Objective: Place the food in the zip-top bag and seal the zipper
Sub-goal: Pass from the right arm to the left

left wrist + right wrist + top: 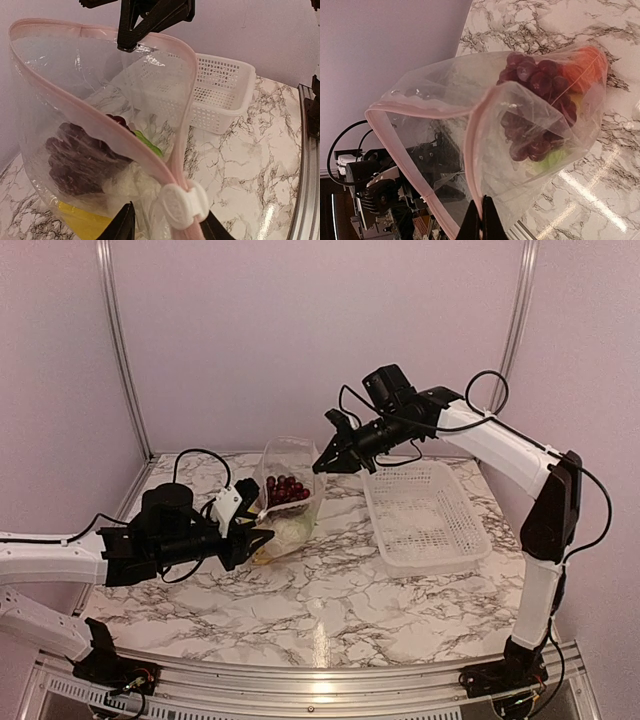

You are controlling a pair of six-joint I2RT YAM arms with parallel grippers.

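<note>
The clear zip-top bag (290, 495) hangs open between my two grippers, its bottom on the marble. Inside it lie the purple grapes (535, 80), an orange fruit (587, 65), a yellow piece (82, 220) and the cauliflower's green leaves (147, 142). The pink zipper (100, 120) runs round the gaping mouth. My right gripper (486, 200) is shut on the far end of that strip and holds it up. My left gripper (166, 214) is open, its fingers on either side of the white slider (182, 202) at the near end. There is a gap between the slider and the left-hand finger.
A white lattice basket (425, 515) stands to the right of the bag, under the right arm. The purple back wall is close behind. An aluminium rail (300, 685) runs along the table's near edge.
</note>
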